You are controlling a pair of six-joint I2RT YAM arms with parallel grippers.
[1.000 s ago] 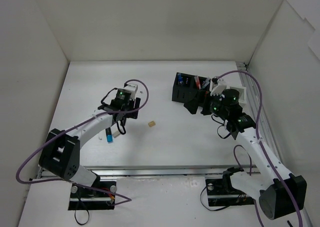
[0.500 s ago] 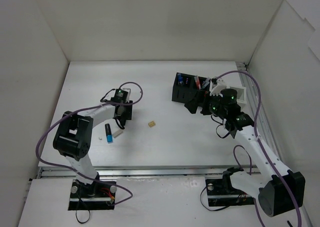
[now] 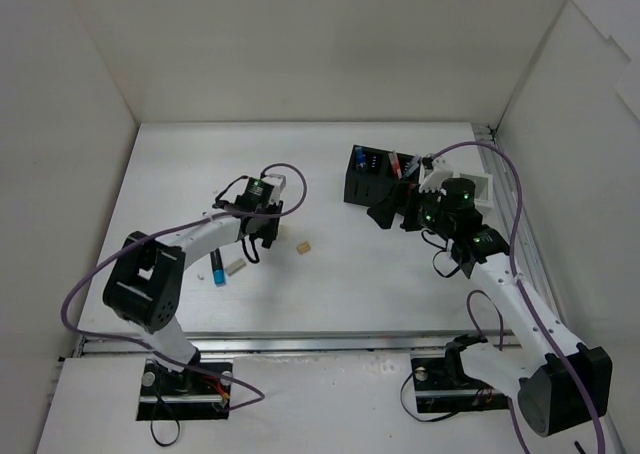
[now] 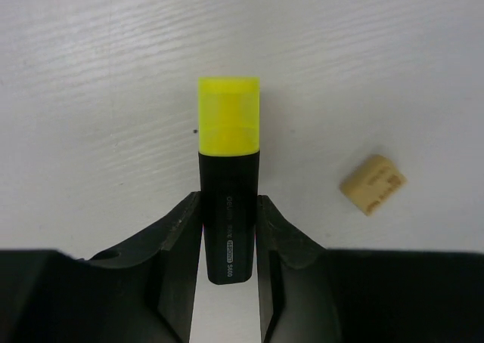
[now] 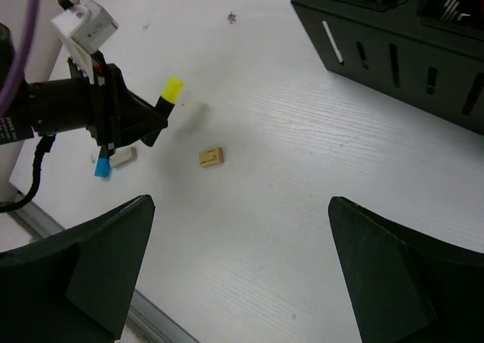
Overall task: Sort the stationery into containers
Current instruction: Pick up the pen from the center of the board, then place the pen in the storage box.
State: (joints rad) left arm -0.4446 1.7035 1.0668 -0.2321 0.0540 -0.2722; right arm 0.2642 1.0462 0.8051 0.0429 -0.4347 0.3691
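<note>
On the table [image 3: 330, 284], far left, lies the blue-capped marker [image 3: 218, 271]. My left pincer [image 4: 228, 207] clamps the black barrel of the yellow highlighter [image 4: 228, 124], cap pointing out past my fingertips. A beige eraser [image 4: 372, 183] lies near, to its right. Further right, my right pincer [image 5: 240, 207] hangs wide open beside the black organizer [image 5: 401, 41].

Left hand [image 3: 268, 236] low over surface [image 3: 340, 279]. Beige eraser [image 3: 303, 246] just at its 3 o'clock, blue-capped marker [image 3: 218, 272] at 8 o'clock. Right hand [image 3: 392, 212] at 5 o'clock of black organizer [image 3: 368, 179].
</note>
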